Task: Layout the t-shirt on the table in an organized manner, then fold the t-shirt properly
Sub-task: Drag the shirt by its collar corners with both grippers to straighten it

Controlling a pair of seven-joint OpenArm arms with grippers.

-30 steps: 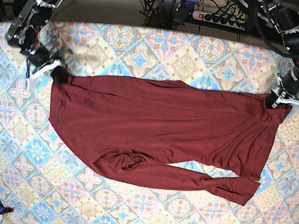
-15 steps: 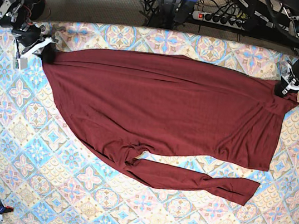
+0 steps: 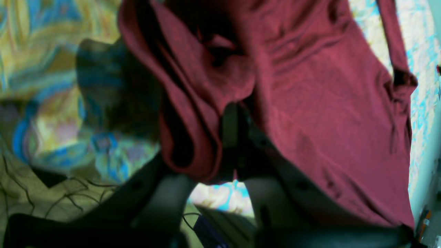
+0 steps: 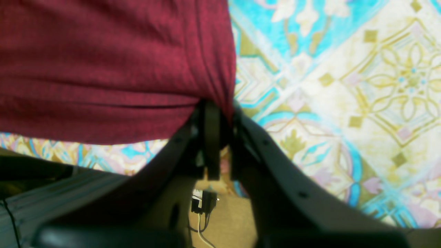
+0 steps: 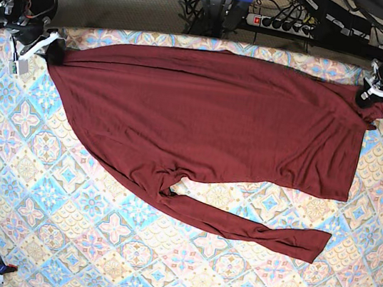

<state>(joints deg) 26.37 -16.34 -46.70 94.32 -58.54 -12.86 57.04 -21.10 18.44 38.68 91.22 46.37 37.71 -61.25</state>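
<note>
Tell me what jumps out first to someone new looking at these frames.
The dark maroon t-shirt dominates, stretched across the far half of the patterned table, with one long sleeve trailing along its near edge. Each far corner is pinched by a shut tool: the right tool at the base view's left, the left tool at its right. The wrist views show fabric bunched between the jaws.

No readable text, label, brand, number or sign shows in any view. The plain dark maroon-red long-sleeved jersey shirt [image 5: 210, 117] carries no print, and the pastel diamond-tiled floral cloth on the surface [image 5: 90, 244] shows only ornament.
</note>
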